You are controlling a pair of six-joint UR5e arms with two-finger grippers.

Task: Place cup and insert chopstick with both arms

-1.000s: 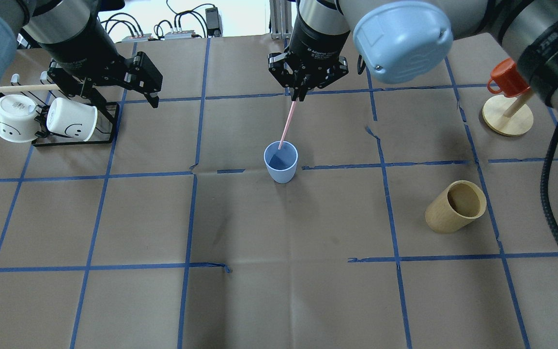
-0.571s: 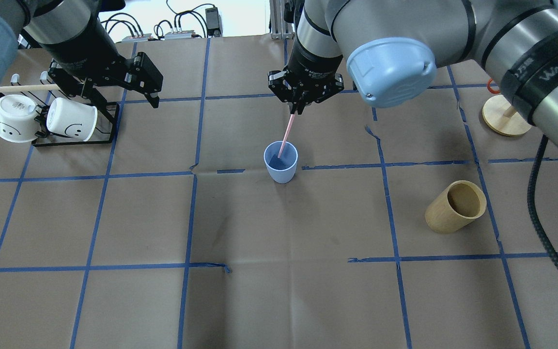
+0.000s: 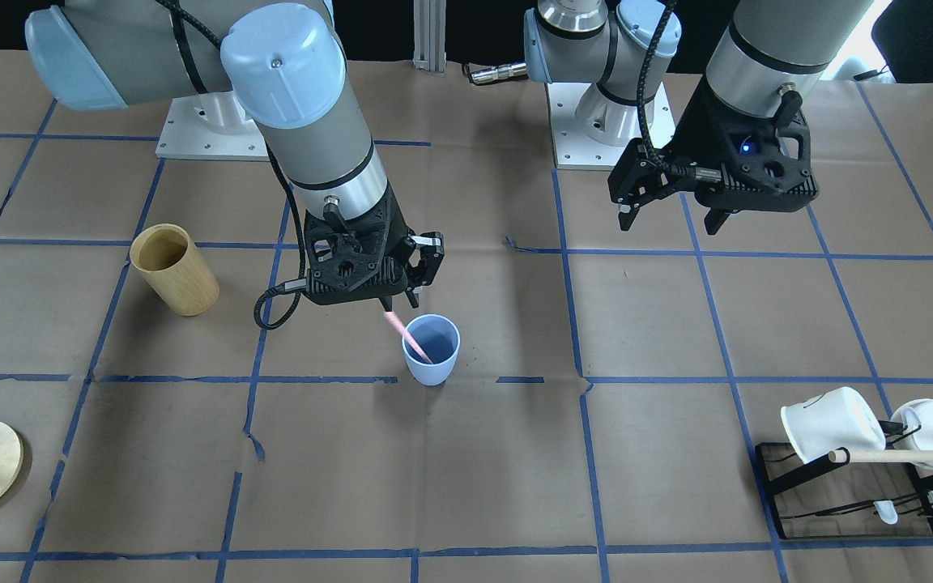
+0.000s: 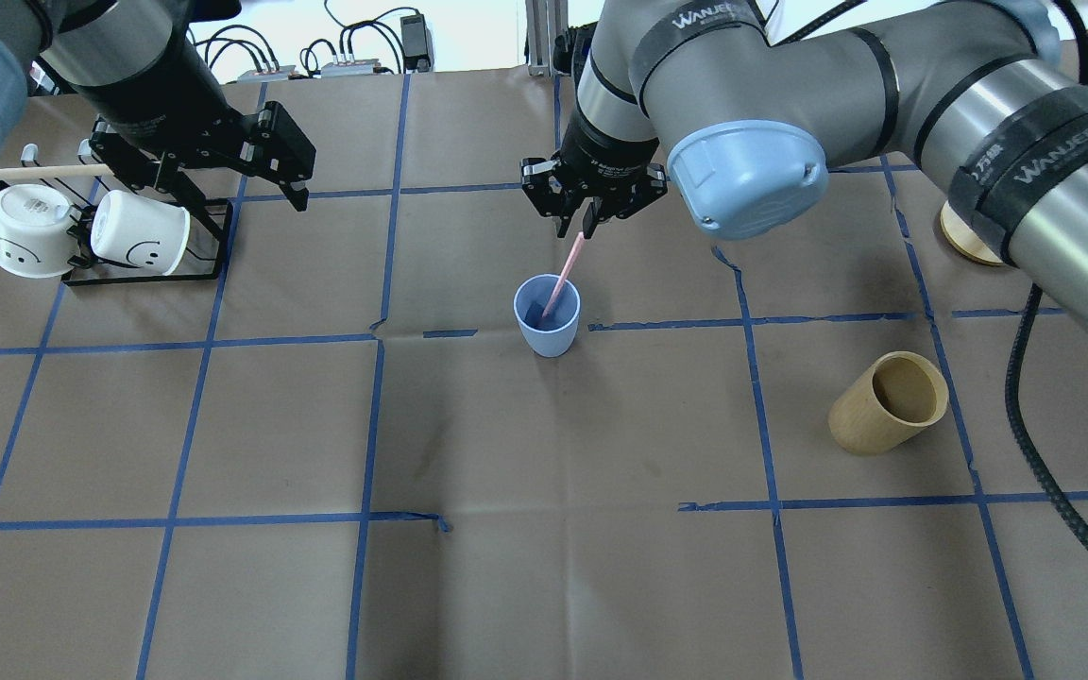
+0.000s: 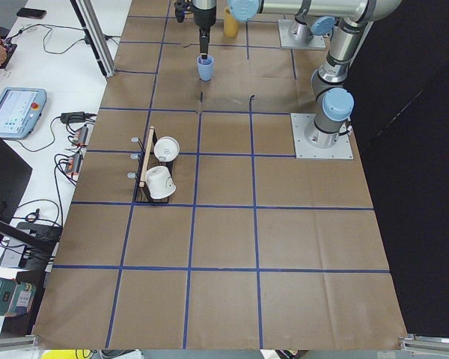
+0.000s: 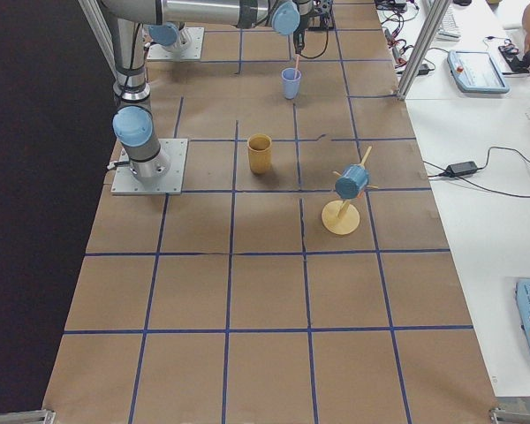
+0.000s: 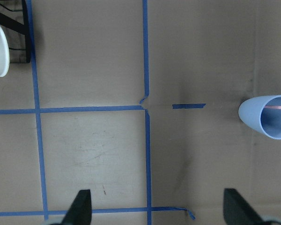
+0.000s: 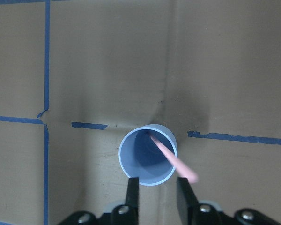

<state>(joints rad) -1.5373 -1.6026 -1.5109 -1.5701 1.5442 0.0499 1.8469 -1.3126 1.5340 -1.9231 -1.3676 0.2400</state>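
The cup (image 4: pixel 547 319) stands upright in the middle of the table (image 4: pixel 544 567). The pink chopstick (image 4: pixel 564 276) sits in it, its low end inside and its shaft leaning on the rim, slanting up toward my right fingers (image 8: pixel 183 194). Those fingers are spread and hang just above the cup's far rim. In my wrist view the chopstick's top end shows at the tip of one finger, not in the gap; I cannot tell whether it touches. My right arm reaches in from the right, wrist pointing down. My left fingers (image 7: pixel 82 208) are spread wide, gripping nothing. They hang well left of the cup, beside the rack (image 3: pixel 839 506) at the far left, with the wrist facing the table.
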